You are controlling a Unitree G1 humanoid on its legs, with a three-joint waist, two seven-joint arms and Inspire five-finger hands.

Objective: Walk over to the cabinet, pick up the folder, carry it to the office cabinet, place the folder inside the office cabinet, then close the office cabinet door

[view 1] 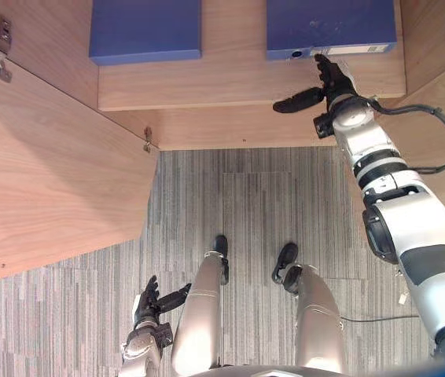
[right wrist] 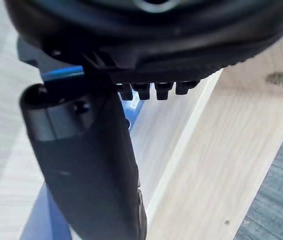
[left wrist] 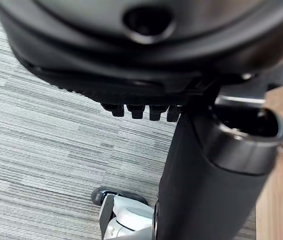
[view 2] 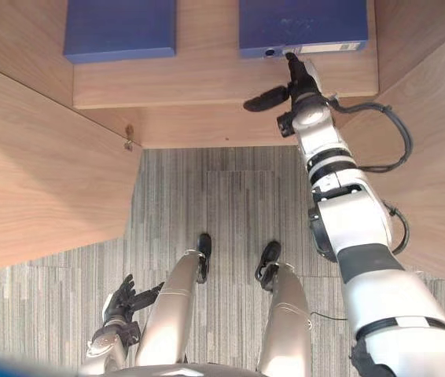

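Now, the right robot hand (view 1: pixel 331 78) is up at the cabinet shelf (view 1: pixel 238 86), fingers straight, thumb thrown out sideways, fingertips (view 1: pixel 322 61) touching the near edge of the blue folder (view 1: pixel 329 27). It's an open hand, gripping nothing. The folder lies flat on the shelf, inside the cabinet on the right. A second blue folder (view 1: pixel 145 30) lies well apart on the left of the same shelf. Down low, the left robot hand (view 1: pixel 150 302) hangs over the carpet floor (view 1: pixel 246 196), fingers relaxed, holding nothing.

Where does that leave us? If this is the office cabinet, I'd call the placing as good as done, with perhaps a last nudge inward. The left-hand door (view 1: pixel 49 181) and the right-hand door (view 2: pixel 443 157) both stand wide open, so the closing is yet to come. If it's the first cabinet, the pick-up hasn't begun; I can't say which.
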